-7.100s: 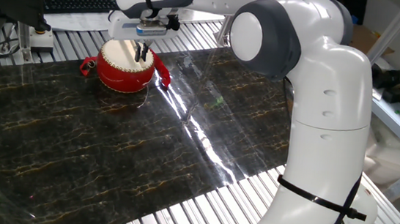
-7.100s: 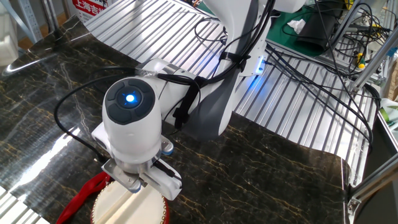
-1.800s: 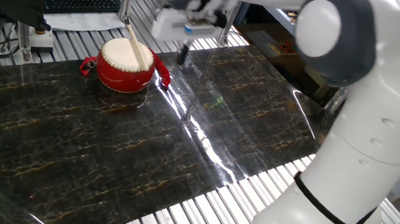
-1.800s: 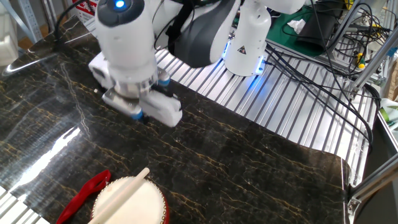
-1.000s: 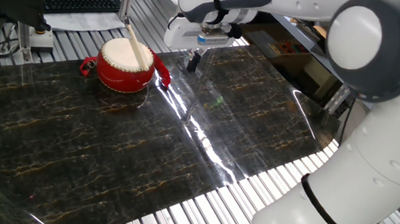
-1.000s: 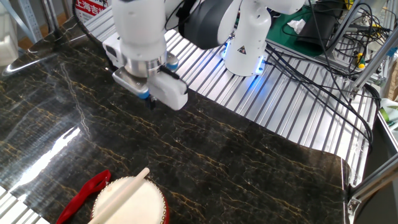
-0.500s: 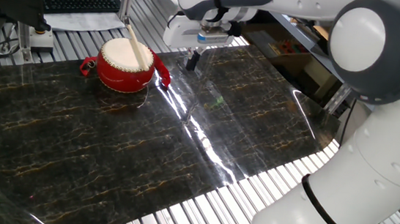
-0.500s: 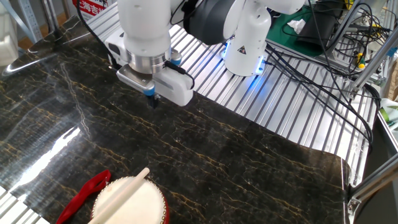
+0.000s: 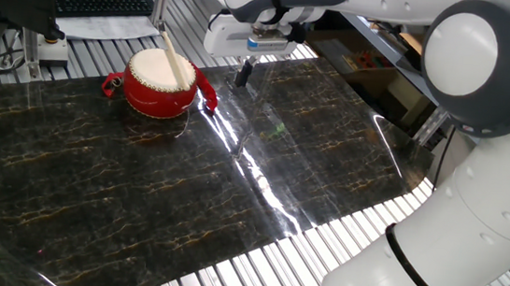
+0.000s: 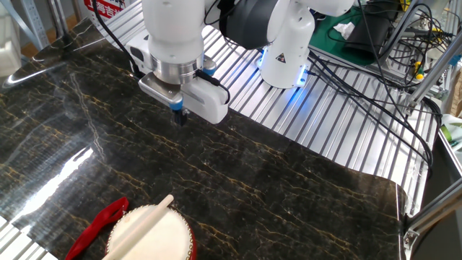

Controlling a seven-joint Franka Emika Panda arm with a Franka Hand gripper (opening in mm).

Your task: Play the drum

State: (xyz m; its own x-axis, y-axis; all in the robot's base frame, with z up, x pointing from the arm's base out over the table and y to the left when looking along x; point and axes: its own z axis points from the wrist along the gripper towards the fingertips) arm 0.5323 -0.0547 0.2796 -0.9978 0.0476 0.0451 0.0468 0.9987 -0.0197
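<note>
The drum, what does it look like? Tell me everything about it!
The drum is small, round and squat, with shiny red sides and a cream-white skin on top. Gold studs ring its upper edge, and red cloth ribbons lie on both sides. It stands upright on the dark marbled mat, near the far edge. A pale stick lies slanted across its skin. The gripper is off to one side, not touching it.
</note>
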